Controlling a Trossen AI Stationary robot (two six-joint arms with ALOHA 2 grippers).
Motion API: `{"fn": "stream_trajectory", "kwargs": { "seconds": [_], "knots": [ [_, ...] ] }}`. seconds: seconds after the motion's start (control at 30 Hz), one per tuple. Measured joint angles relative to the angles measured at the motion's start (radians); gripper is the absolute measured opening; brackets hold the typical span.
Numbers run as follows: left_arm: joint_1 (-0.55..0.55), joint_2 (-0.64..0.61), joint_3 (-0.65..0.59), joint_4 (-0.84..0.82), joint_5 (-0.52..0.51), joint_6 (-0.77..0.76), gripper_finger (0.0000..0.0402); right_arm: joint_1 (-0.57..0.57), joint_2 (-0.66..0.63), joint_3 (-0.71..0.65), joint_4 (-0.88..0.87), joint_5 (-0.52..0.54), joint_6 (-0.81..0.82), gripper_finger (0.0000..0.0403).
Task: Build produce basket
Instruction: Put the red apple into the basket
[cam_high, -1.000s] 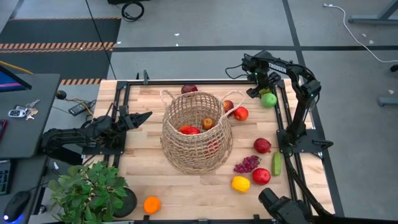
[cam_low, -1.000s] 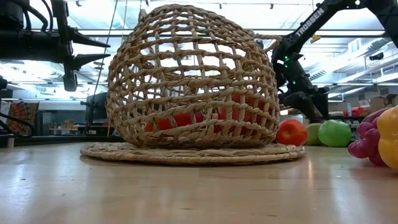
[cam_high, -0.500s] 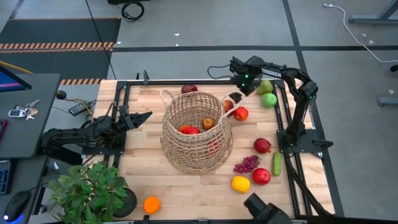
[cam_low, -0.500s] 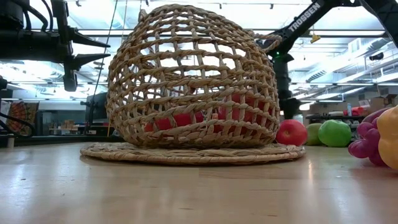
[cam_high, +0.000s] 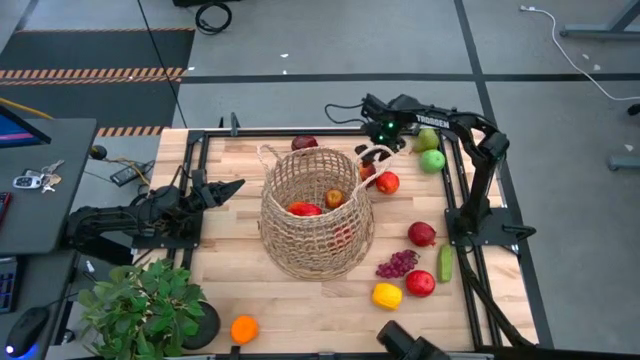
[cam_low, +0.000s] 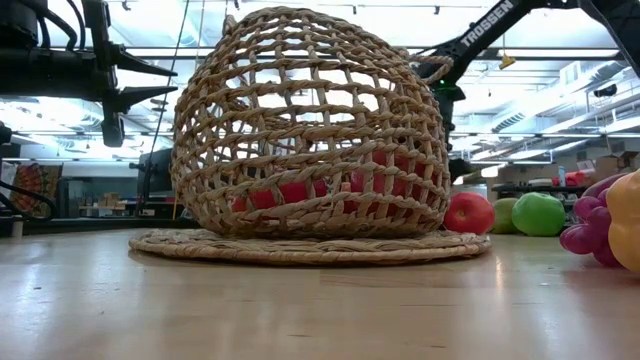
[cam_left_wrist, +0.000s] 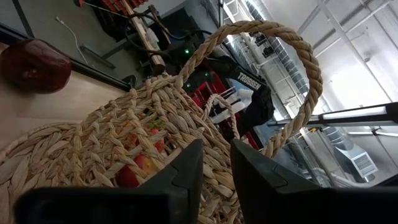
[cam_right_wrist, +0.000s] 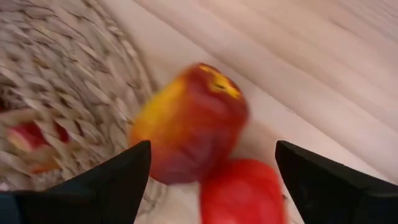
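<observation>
The wicker basket (cam_high: 315, 210) stands mid-table with a red piece (cam_high: 304, 209) and an apple (cam_high: 334, 198) of the produce inside. Beside its right loop handle (cam_high: 378, 153) lie a red-yellow apple (cam_right_wrist: 186, 124) and a red apple (cam_right_wrist: 244, 194). My right gripper (cam_right_wrist: 212, 149) hangs open above these two apples, pointing steeply down, its fingers on either side and touching nothing; in the high view the right gripper (cam_high: 368, 152) shows at the far side of the table. My left gripper (cam_high: 228, 186) waits partly open at the table's left, aimed at the basket.
A green apple (cam_high: 432, 159) and pear (cam_high: 427, 140) lie far right, a dark red apple (cam_high: 304, 143) behind the basket. Grapes (cam_high: 397, 264), cucumber (cam_high: 444, 263), yellow bell pepper and red fruits (cam_high: 422, 234) lie near right; an orange (cam_high: 244, 328) and potted plant (cam_high: 145, 305) near left.
My right gripper has swung along the far edge toward the table's left, from over the green apple to above the two red apples by the basket's handle, and it has tipped further downward. Its fingers have stayed open. No fruit has moved.
</observation>
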Motion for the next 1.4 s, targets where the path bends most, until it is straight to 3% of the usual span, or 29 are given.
{"fn": "stream_trajectory", "kwargs": {
  "seconds": [0.23,0.67,1.4],
  "knots": [
    [0.000,0.000,0.000,0.000,0.000,0.000,0.0085,0.050,-0.001,0.000,0.070,0.042,0.118,0.0348],
    [0.000,0.000,0.000,0.000,0.000,0.000,0.0091,0.101,0.001,-0.039,0.105,0.116,0.187,0.0348],
    [0.000,0.000,0.000,0.000,0.000,0.000,0.0085,0.087,0.001,-0.103,0.206,0.066,0.200,0.0348]
  ]
}}
